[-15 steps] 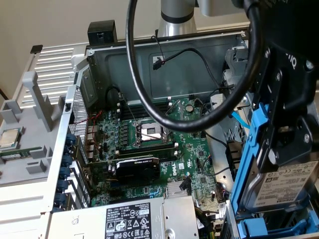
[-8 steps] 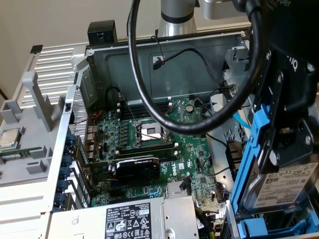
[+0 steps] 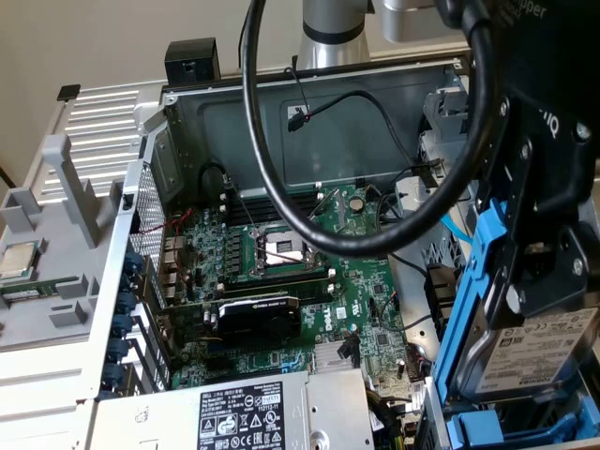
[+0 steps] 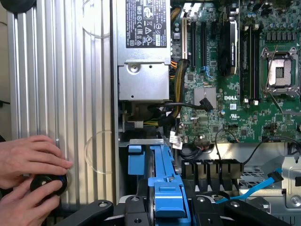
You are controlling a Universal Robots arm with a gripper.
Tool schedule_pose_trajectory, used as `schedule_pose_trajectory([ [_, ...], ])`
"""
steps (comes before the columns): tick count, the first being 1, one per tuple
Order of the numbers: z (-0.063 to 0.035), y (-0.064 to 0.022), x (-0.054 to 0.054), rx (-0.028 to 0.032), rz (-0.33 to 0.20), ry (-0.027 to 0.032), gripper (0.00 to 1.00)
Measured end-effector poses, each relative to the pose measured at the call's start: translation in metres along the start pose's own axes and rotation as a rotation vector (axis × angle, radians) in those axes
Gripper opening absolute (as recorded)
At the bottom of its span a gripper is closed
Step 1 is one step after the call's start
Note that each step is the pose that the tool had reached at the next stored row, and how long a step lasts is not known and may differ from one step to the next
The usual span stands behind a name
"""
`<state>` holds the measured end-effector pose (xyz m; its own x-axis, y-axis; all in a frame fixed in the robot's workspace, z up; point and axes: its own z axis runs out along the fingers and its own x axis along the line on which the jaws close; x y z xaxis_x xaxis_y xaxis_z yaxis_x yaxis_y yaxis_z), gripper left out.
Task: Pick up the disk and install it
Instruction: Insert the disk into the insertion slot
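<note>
Pincer point(image 3: 542, 298) closed on the disk point(image 3: 536, 361), gripping it by its blue carrier frame point(image 3: 476, 281) at the side of the open case.

Reads as a flat silver-metal slab with a white barcoded label turned toward the exterior camera and glossy blue plastic clipped along the edges; hangs tilted between matte black fingers point(image 3: 562, 272). To the exterior view's left of the pincer: green motherboard point(image 3: 366, 309), square bare-metal CPU socket point(image 3: 284, 250). Just in front of the pincer: thick glossy black cable point(image 3: 483, 103) in a wide loop. Lower and to the left of the pincer: grey sheet-metal power-supply box point(image 3: 248, 417) with a black-and-white label. Beside the pincer in the wrist view: ribbed silver panel point(image 4: 61, 70), one hand point(image 4: 30, 157) and other hand point(image 4: 19, 205) closed round a round black knob point(image 4: 46, 182).
</note>
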<state>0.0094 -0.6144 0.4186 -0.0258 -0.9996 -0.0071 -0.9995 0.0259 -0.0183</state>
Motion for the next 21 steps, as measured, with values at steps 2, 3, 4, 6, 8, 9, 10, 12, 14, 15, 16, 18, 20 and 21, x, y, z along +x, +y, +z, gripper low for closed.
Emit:
schedule_pose_trajectory([
  [2, 0.0005, 0.0, 0.0, -0.0004, 0.0, 0.0, 0.37],
  [3, 0.0007, 0.0, 0.0, -0.0004, 0.0, 0.0001, 0.37],
  [4, 0.0009, 0.0, 0.0, -0.0005, 0.0, 0.0, 0.37],
  [6, 0.0011, 0.0, 0.0, -0.0009, 0.0, 0.0001, 0.37],
  [8, 0.0015, 0.0, 0.0, -0.0011, 0.0, 0.0, 0.37],
  [9, 0.0017, 0.0, 0.0, -0.0012, 0.0, 0.0, 0.37],
  [10, 0.0019, 0.0, 0.0, -0.0013, 0.0, 0.0, 0.37],
  [12, 0.0022, 0.0, 0.0, -0.0015, 0.0, 0.0001, 0.37],
  [14, 0.0025, 0.0, 0.0, -0.0017, 0.0, 0.0001, 0.37],
  [15, 0.0027, 0.0, 0.0, -0.0017, 0.0, 0.0, 0.37],
  [16, 0.0028, 0.0, 0.0, -0.0019, 0.0, 0.0001, 0.37],
  [18, 0.0032, -0.0001, 0.0, -0.0022, 0.0, 0.0, 0.37],
  [20, 0.0035, -0.0001, 0.0, -0.0025, 0.0, 0.0001, 0.37],
  [21, 0.0037, -0.0001, 0.0, -0.0026, 0.0, 0.0001, 0.37],
])
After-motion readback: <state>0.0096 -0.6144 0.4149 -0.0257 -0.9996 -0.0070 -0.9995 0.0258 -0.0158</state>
